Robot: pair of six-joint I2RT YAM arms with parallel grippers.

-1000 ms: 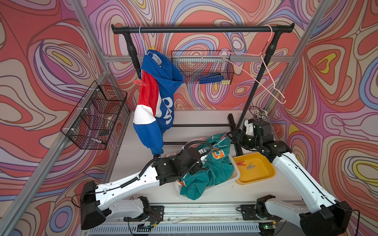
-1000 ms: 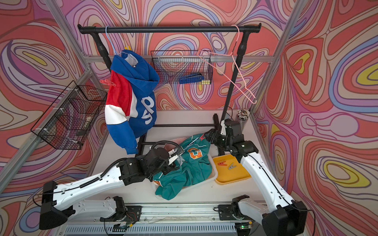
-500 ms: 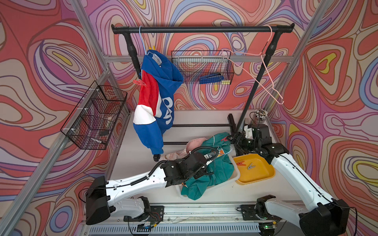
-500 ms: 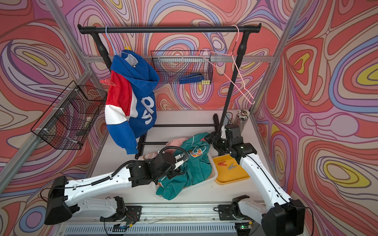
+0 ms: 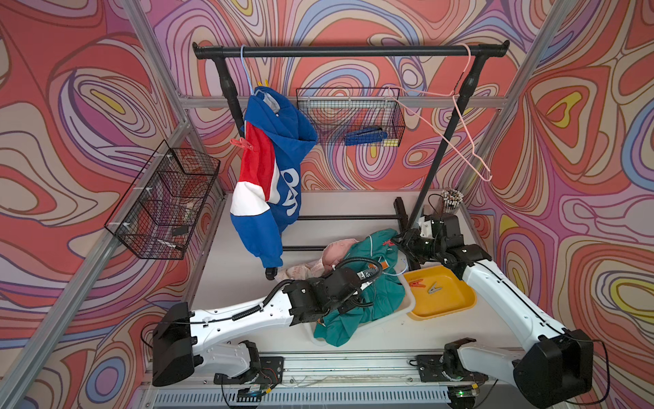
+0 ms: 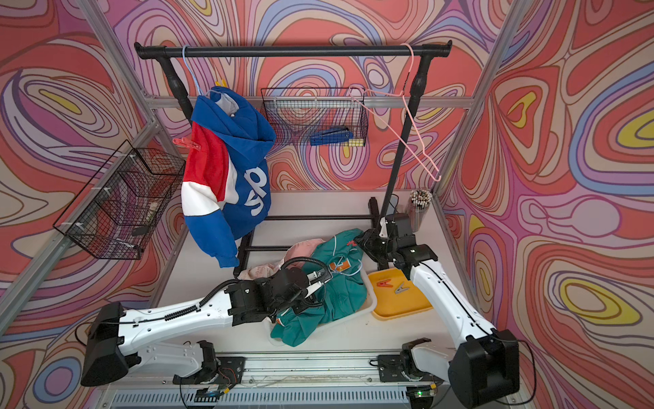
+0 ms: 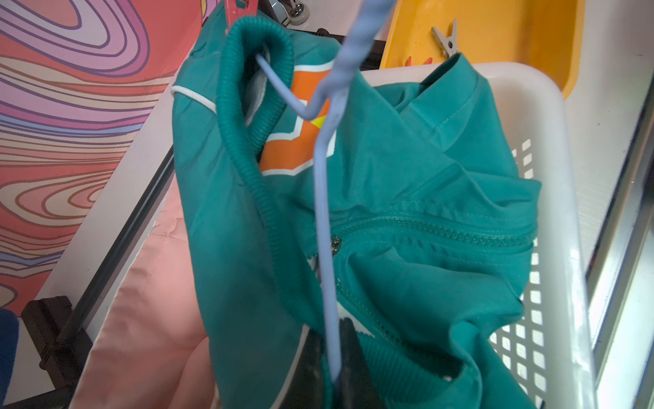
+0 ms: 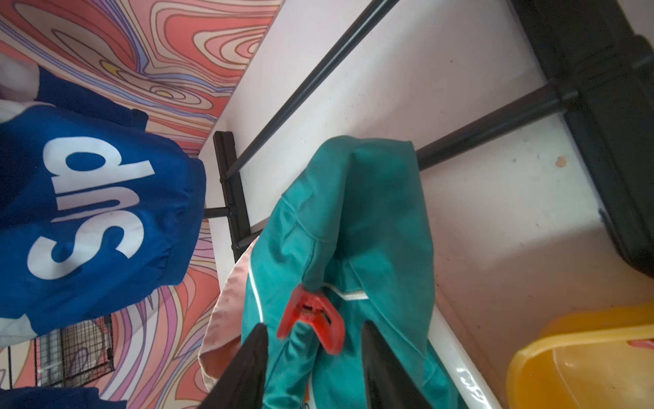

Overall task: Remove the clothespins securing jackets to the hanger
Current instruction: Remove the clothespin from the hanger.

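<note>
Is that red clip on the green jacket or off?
On: the red clothespin pinches a fold of the teal jacket, right gripper open around it.

a black rail (image 5: 346, 52) is seen spanning the back above a white table (image 5: 354, 205). one black wire basket (image 5: 162, 202) is fixed to the side wall, and a second wire basket (image 5: 348, 106) to the back wall, with a blue object (image 5: 364, 136) laid inside. a yellow tray (image 5: 446, 301) is set just beside a white perforated basket (image 7: 552, 177).
</note>
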